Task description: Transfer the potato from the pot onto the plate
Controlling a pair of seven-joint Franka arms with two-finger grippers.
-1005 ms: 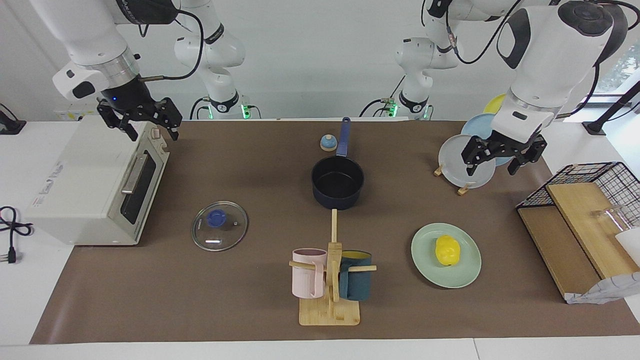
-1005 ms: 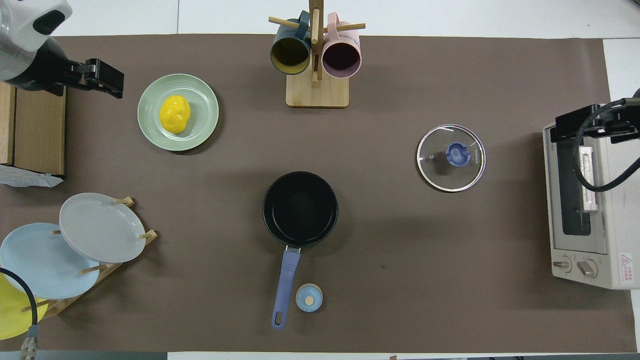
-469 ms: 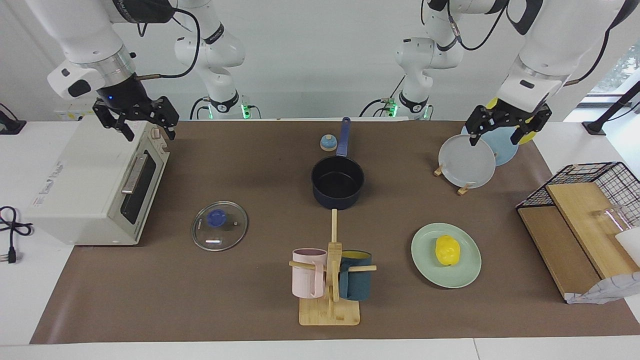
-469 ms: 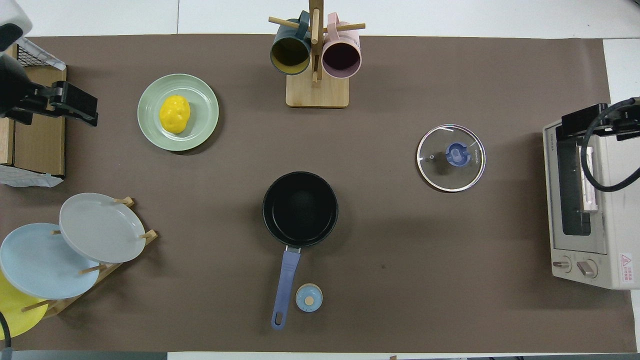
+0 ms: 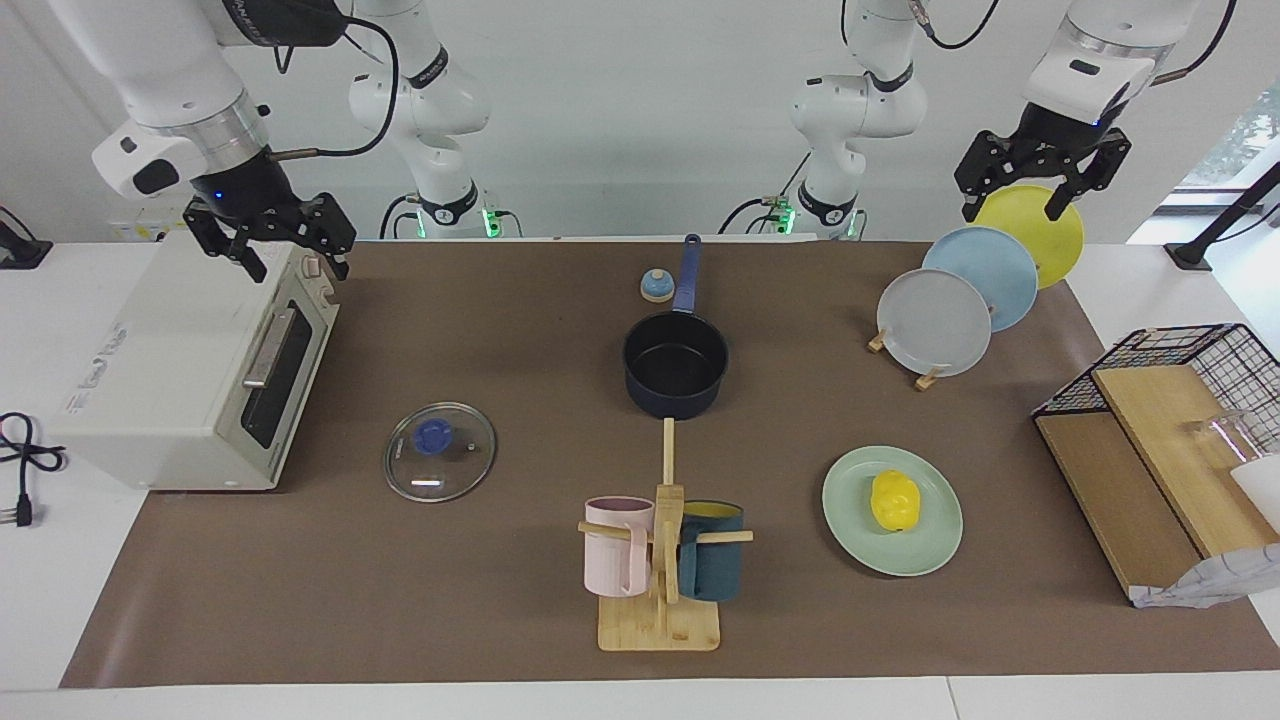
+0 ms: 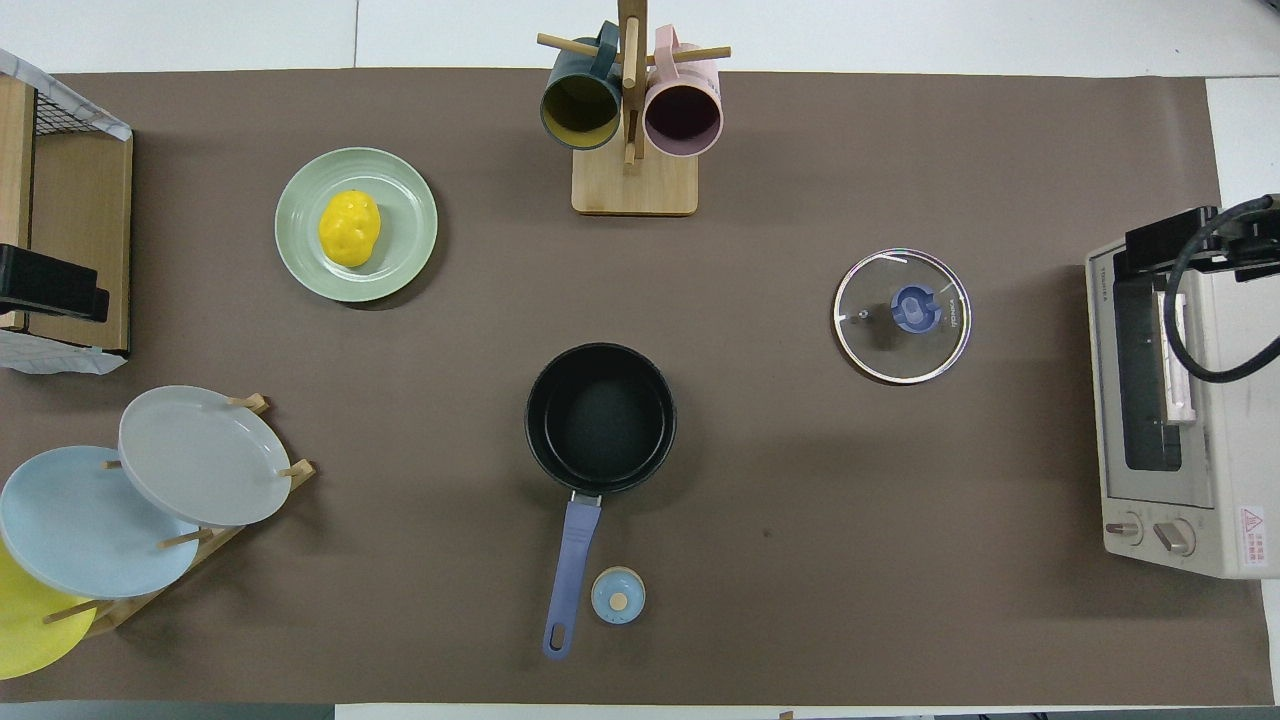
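The yellow potato [image 5: 894,499] [image 6: 349,228] lies on the mint-green plate [image 5: 930,555] [image 6: 402,262], toward the left arm's end of the table. The navy pot [image 5: 675,365] [image 6: 600,417] stands mid-table with nothing in it, its long handle pointing toward the robots. My left gripper [image 5: 1018,196] is open and holds nothing, raised high over the yellow plate of the plate rack; only its tip [image 6: 50,290] shows in the overhead view. My right gripper [image 5: 290,255] [image 6: 1190,240] is open and holds nothing, over the toaster oven.
A plate rack [image 5: 950,300] with grey, light blue and yellow plates stands near the left arm. A wire basket with boards [image 5: 1170,440], a mug tree with two mugs [image 5: 660,560], a glass lid [image 5: 440,465], a small blue knob [image 5: 656,286] and a toaster oven [image 5: 170,370] are also on the table.
My left gripper has risen and drawn back toward the robots, from over the grey plate of the rack to high over the yellow one. The right gripper has barely moved.
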